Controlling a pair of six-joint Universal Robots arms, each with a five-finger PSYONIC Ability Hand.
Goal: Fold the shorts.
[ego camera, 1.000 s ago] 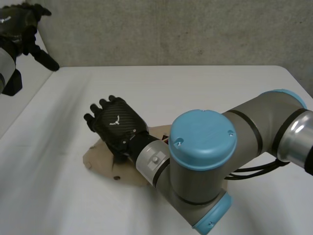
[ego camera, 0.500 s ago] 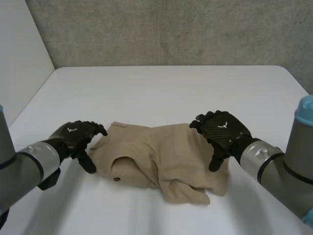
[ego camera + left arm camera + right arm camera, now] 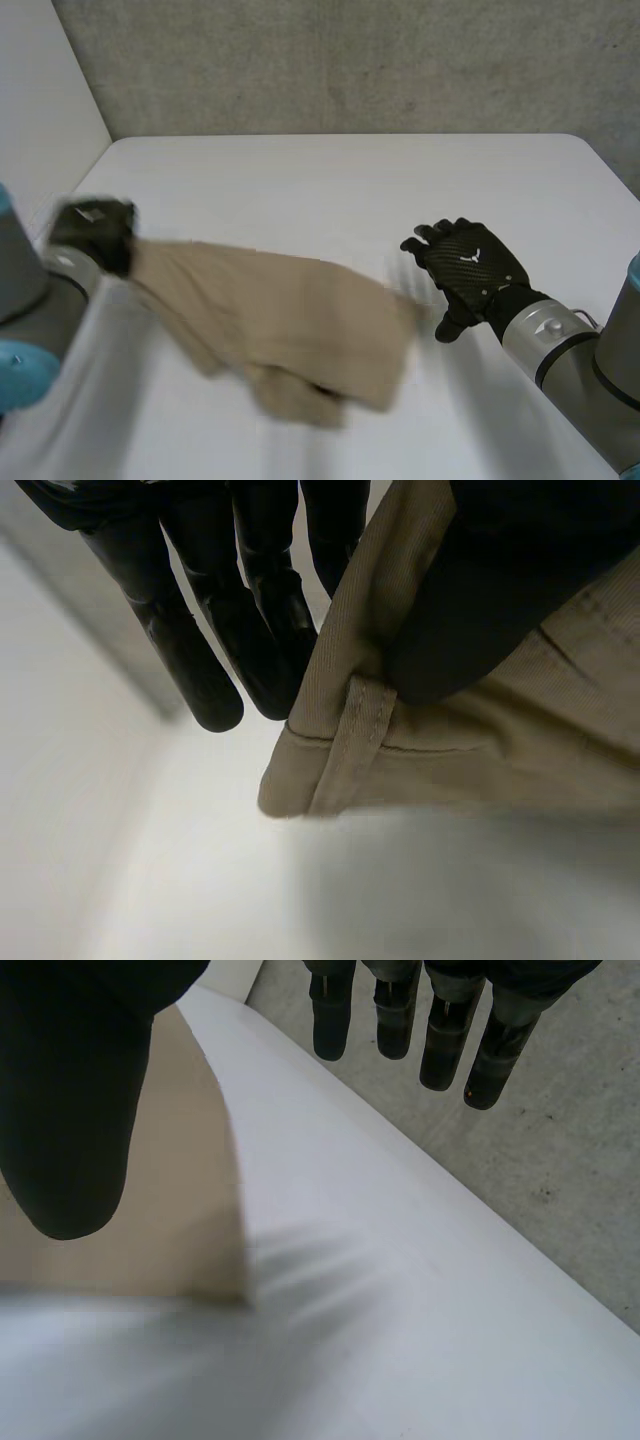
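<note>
Leftward your left hand (image 3: 92, 232) has dragged the shorts (image 3: 290, 320) across the table's (image 3: 330, 180) near middle, thumb pinching their waistband edge, while your right hand (image 3: 470, 268) hangs spread just right of them.

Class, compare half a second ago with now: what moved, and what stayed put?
The left robot hand has pinched the shorts at their waistband edge and pulled it leftward, so the shorts have stretched out and slid left. They have drawn away from the right robot hand, now open beside their right edge. That hand has barely moved; the table is unchanged.
</note>
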